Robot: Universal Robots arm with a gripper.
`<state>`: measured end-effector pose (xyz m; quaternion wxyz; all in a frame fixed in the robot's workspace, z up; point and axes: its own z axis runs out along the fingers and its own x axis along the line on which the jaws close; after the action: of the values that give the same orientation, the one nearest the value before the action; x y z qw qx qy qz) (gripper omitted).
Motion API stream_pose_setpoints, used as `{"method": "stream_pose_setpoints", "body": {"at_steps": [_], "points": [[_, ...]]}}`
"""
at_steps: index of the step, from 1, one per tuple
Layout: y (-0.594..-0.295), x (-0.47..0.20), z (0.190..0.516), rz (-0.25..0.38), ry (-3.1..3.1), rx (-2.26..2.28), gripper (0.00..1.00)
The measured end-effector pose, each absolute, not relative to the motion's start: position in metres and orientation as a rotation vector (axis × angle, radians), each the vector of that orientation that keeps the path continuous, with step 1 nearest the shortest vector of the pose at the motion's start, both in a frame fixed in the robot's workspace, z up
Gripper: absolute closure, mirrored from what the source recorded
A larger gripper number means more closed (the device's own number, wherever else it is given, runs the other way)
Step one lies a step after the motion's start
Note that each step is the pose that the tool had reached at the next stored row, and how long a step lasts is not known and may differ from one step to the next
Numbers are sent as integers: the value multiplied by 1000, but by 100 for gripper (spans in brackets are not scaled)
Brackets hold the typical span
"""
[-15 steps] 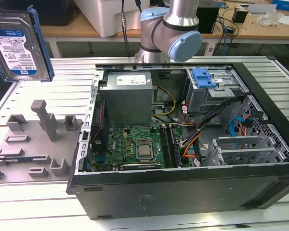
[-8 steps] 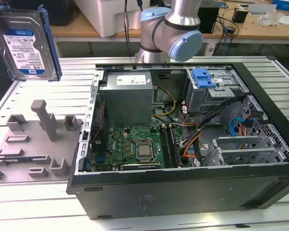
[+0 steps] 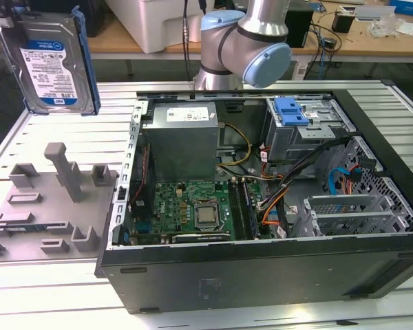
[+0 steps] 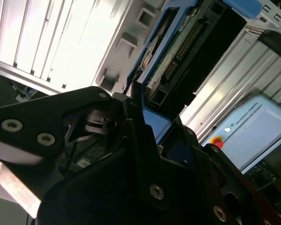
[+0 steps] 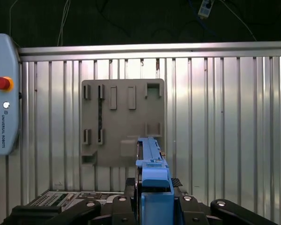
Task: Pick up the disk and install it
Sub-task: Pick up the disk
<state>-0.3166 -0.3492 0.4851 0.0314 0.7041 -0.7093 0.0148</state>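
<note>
The disk, silver with a white-and-blue label and a blue bracket, hangs upright in the air at the exterior view's upper left, above the grey holder plate. In the first wrist view its blue bracket edge stands up between the black fingers of my gripper, which is shut on it. The second wrist view shows the disk's underside and connector reaching out from the gripper. The holder plate lies below with no disk on it.
The open computer case lies on the ribbed metal table at the exterior view's right. Inside are a grey power-supply box, a motherboard and a metal cage with a blue latch. A teach pendant lies beside the holder plate.
</note>
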Motion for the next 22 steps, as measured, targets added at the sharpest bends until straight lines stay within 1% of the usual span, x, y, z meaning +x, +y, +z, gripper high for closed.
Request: {"method": "stream_pose_setpoints", "body": {"at_steps": [11,22], "points": [[-351,-283,487,30,-2175,2161,64],[-351,-283,487,30,-2175,2161,64]]}}
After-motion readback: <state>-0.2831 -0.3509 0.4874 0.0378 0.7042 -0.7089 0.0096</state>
